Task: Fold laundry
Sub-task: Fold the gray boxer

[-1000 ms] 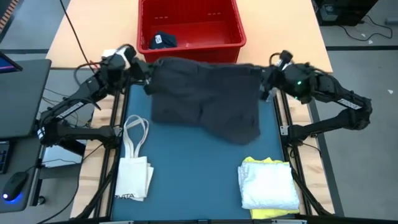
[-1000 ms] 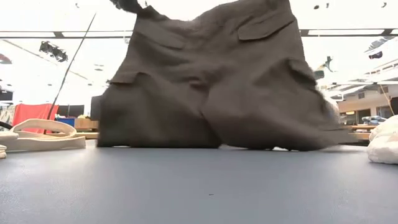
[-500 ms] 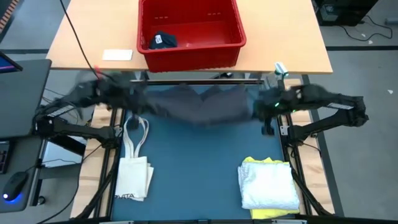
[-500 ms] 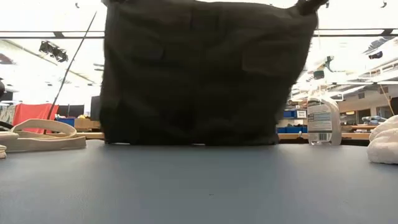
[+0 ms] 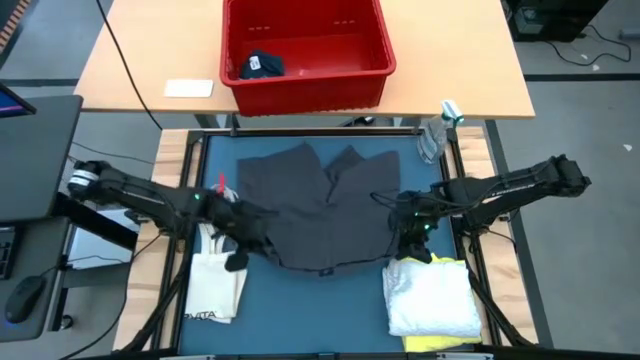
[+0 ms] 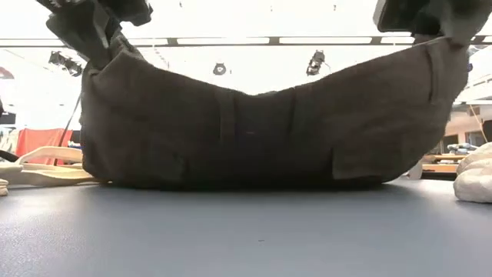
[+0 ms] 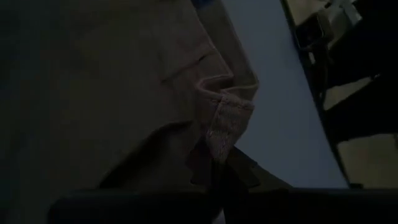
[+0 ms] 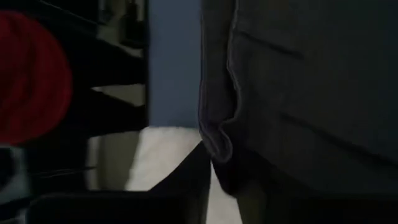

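The large dark grey garment (image 5: pixel 320 205) lies spread over the middle of the blue counter (image 5: pixel 330 310), its far part flat and its near edge lifted at both corners, as the low view shows it sagging between them. The left pincer (image 5: pixel 238 228) is pressed together on the near left corner of the cloth. The right pincer (image 5: pixel 408 225) sits at the near right corner with cloth between its fingers in the right wrist view; whether it is pinching firmly or beginning to part I cannot tell. The step in hand looks like laying the garment out flat, so it would go best if both corners came down level and were drawn apart enough to take out the sag, and were let go only once the hem rests on the counter, clear of the cream tote bag (image 5: pixel 215 275) on the left and the folded white garment (image 5: pixel 432 298) on the yellow one (image 5: pixel 425 262) on the right. On the wooden table beyond, the red bin (image 5: pixel 305 45) holds one small dark navy piece (image 5: pixel 262 65) near its left wall.
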